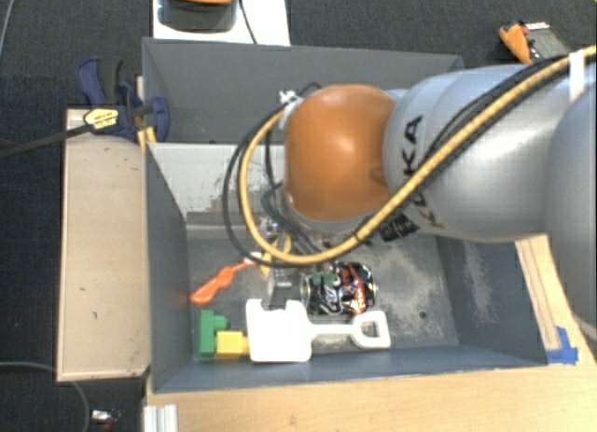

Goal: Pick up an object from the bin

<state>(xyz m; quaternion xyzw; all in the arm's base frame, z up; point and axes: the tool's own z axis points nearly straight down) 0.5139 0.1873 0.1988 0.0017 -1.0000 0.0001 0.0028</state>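
Observation:
My gripper [278, 290] hangs low over the front middle of the bin, mostly hidden under the arm's orange cover. Its tip is just above the wide end of a white plastic scoop [280, 332], whose handle with a loop points right. Directly right of the gripper lies a dark round thing with red and green bits [341, 288]. To its left an orange plastic spoon-like piece [218, 284] lies slanted on the floor. Nothing shows as held.
A green block [209, 329] and a yellow block [230, 343] sit together in the front left corner, against the scoop. The arm and its looped cables cover the middle and right of the bin.

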